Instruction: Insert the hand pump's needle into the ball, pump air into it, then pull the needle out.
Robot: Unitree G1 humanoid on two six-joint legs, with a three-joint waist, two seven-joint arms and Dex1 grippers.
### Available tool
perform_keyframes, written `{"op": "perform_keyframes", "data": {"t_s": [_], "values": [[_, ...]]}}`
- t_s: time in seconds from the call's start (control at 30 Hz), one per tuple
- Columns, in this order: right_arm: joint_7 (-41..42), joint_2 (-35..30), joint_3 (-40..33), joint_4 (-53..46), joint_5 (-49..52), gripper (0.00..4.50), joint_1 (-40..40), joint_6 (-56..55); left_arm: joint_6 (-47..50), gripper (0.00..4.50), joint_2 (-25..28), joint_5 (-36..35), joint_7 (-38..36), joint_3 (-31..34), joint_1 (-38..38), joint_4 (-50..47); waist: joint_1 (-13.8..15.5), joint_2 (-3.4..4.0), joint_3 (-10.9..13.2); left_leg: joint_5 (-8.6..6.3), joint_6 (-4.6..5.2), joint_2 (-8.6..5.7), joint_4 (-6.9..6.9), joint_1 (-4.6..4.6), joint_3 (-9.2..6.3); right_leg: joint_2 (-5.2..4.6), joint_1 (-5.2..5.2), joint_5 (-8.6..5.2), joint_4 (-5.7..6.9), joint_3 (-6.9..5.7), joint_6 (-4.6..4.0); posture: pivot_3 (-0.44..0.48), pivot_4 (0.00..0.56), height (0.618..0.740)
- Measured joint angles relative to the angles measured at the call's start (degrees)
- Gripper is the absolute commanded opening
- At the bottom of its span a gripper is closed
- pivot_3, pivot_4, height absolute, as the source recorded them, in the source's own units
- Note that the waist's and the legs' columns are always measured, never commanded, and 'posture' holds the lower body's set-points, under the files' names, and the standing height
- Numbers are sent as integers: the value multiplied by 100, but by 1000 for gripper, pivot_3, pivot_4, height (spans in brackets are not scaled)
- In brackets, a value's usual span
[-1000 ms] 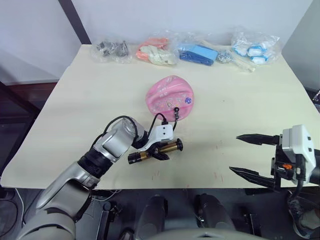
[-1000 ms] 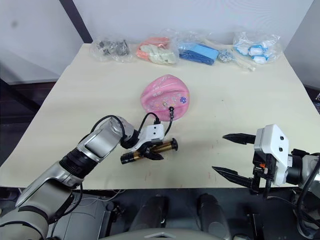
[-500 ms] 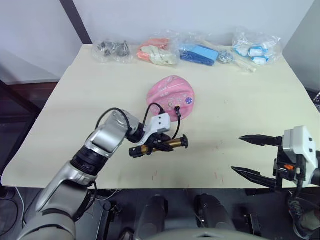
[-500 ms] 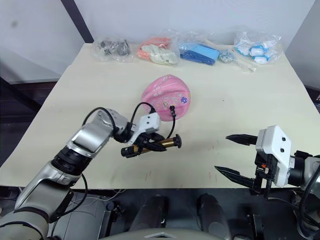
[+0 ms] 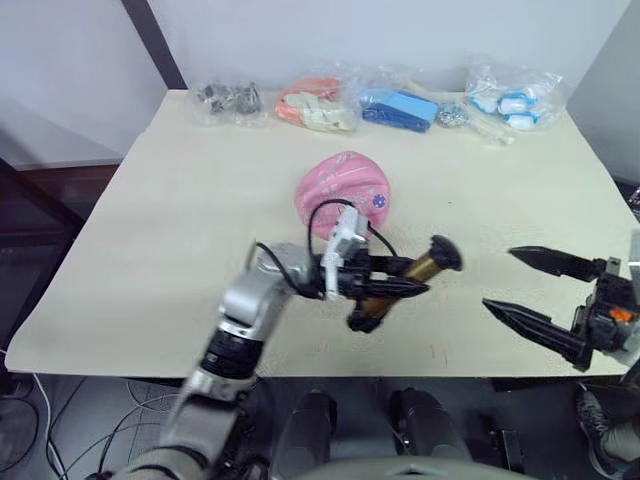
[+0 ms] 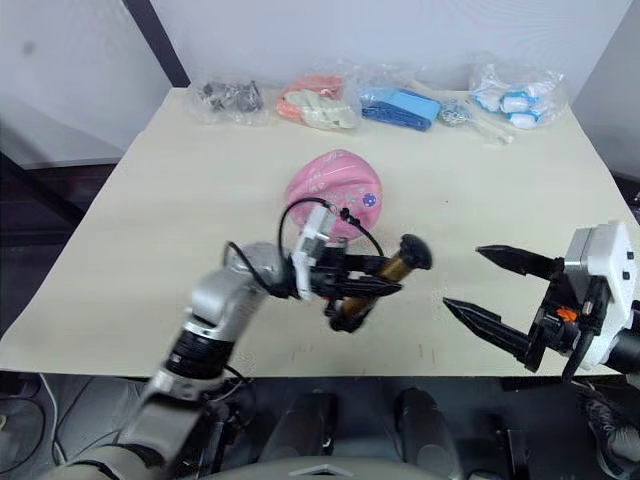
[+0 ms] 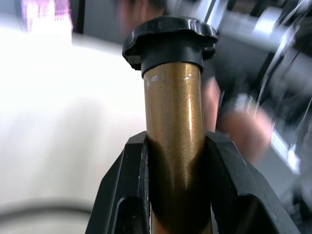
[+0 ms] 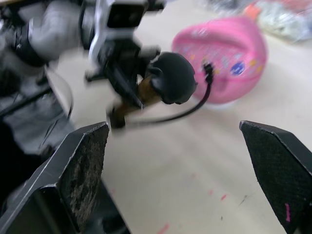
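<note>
The pink ball (image 5: 338, 186) lies flattish on the middle of the table. My left gripper (image 5: 400, 285) is shut on the gold barrel of the hand pump (image 5: 418, 270), which it holds above the table, tilted, with the black end (image 5: 445, 253) raised toward the right. In the left wrist view the barrel (image 7: 170, 126) sits between both fingers (image 7: 122, 195). The thin black hose (image 8: 190, 109) loops back to the ball, and its tip (image 8: 208, 66) rests at the ball's surface; the needle is too small to make out. My right gripper (image 5: 500, 280) is open, a short way right of the pump.
Several plastic bags line the table's far edge: grey parts (image 5: 225, 97), orange pieces (image 5: 312, 105), a blue item (image 5: 398, 106) and white-blue items (image 5: 508, 96). The table's front edge (image 5: 300, 372) runs just below both grippers.
My left arm has lifted the pump off the table and swung it right, tipping its black end up toward the right gripper. The right gripper has risen slightly, still open.
</note>
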Motion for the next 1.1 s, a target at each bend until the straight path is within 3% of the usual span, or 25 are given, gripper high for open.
{"op": "perform_keyframes", "data": {"t_s": [0.27,0.43,0.67,0.93,1.03,1.1], "values": [[-1708,-460,292,-41,1056,4500,-275,79,-1669,1043,-885,43,-293,75,87,1236,-15,9,-6,0,1,-2,-1,3,11,4,1,1,-1,11,1,0,150,740],[-2617,-430,1393,59,1554,4500,-1124,-110,-2635,1043,-1193,162,-509,99,168,2069,-34,9,-8,0,2,-2,0,6,15,5,0,2,-1,15,3,0,150,740],[-2955,37,2717,282,972,4500,-1836,-125,-3961,1043,-1502,280,-882,245,174,3203,-15,7,-10,0,2,-5,2,1,11,4,0,3,-5,11,5,0,150,740],[-3057,429,3267,543,567,4500,-2047,-101,-4467,1043,-1596,367,-1012,322,172,3516,-21,8,-10,0,2,-5,1,2,6,4,0,3,-3,10,5,0,150,740],[-3049,465,3294,568,562,3842,-2049,-85,-4478,1043,-1593,369,-1016,329,166,3520,-21,8,-10,0,2,-5,1,2,5,4,0,3,-3,9,5,0,150,740],[-3029,495,3297,567,556,3041,-2049,-72,-4479,1043,-1584,377,-1013,332,121,3536,-21,8,-10,0,2,-5,1,2,5,4,0,3,-4,9,5,0,150,740]]}}
